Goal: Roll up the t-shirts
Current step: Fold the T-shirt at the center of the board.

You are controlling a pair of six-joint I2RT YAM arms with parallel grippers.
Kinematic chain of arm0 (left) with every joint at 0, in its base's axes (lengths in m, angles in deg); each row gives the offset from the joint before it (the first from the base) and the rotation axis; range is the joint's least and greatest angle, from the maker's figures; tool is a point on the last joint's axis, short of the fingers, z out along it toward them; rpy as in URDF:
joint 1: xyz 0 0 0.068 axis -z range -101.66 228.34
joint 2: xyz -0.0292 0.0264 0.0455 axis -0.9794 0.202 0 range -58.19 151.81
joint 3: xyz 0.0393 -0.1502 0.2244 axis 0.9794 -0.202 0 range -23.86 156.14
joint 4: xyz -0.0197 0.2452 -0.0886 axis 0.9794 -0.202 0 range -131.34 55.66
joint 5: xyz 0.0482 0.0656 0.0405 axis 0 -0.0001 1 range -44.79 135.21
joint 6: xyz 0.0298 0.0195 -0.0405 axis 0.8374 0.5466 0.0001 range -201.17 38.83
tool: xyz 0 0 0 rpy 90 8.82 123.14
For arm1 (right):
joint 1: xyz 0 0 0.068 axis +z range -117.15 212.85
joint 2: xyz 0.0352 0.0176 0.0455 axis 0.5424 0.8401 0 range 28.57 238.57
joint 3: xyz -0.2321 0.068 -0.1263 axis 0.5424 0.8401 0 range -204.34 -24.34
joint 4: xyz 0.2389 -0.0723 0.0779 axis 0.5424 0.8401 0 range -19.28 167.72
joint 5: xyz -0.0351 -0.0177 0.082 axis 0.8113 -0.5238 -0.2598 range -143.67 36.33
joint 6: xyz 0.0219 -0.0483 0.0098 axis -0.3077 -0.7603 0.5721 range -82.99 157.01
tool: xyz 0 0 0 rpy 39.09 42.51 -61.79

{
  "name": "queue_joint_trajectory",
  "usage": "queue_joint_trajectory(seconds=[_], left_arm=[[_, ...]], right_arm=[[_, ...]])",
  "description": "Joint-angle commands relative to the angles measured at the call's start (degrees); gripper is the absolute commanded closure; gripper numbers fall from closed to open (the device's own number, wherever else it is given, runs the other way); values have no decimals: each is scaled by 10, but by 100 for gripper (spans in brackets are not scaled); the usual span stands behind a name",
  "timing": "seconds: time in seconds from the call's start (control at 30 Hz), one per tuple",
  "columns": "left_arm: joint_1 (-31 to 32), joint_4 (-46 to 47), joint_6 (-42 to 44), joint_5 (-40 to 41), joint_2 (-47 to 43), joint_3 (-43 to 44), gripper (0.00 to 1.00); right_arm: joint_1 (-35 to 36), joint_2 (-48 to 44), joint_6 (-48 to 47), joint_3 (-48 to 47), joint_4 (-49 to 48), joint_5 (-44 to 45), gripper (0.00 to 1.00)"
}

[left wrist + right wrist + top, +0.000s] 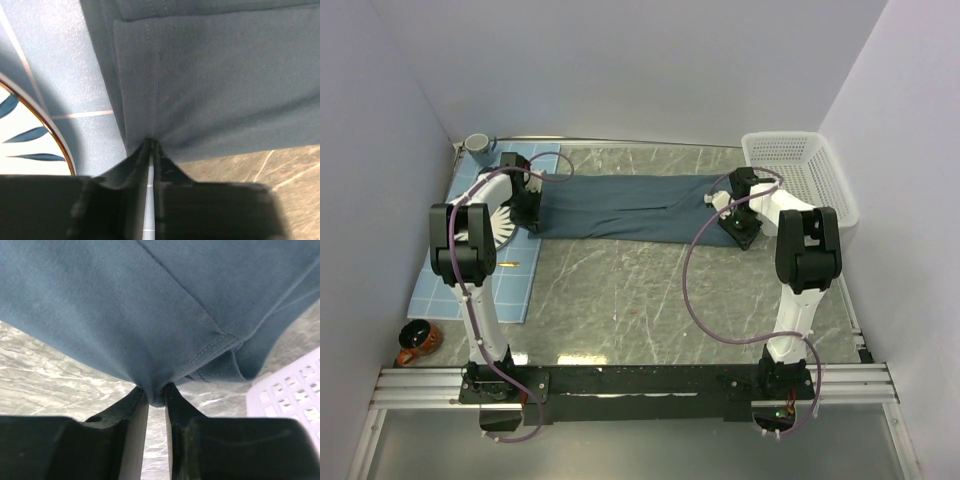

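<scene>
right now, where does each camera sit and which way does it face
top external: above and behind the bases, looking down on the table, both arms and the t-shirt.
left wrist: rides that wrist, looking along the left gripper, pinched on the t-shirt's edge; placemat and plate at left.
right wrist: rides that wrist, looking along the right gripper, pinched on the other end; basket at right.
shared: the t-shirt shows in all three.

Robot test cell: blank white walls [620, 70], aluminium base rail [410, 385], marble-look tabletop [620, 290].
</scene>
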Motion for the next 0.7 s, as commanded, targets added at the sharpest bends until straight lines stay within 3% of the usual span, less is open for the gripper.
queue_joint_trajectory(seconds=[0.0,0.13,0.27,0.47,0.57,0.67], left_arm=[[0,0,1,35,-40,-12,74],[0,-3,-3,41,-51,-16,64],[0,-3,-5,34,-58,-29,62],[22,-2,-5,21,-57,-43,74],[26,-3,-4,15,-61,-46,96],[26,-10,1,16,-89,-60,99]], right_arm=[[-1,-25,-29,28,-8,39,77],[-1,-27,-36,39,-15,49,78],[-1,-28,-38,48,-19,55,78],[-1,-37,-45,70,-26,64,78],[-1,-40,-51,73,-27,69,78],[-2,-49,-60,77,-27,76,79]])
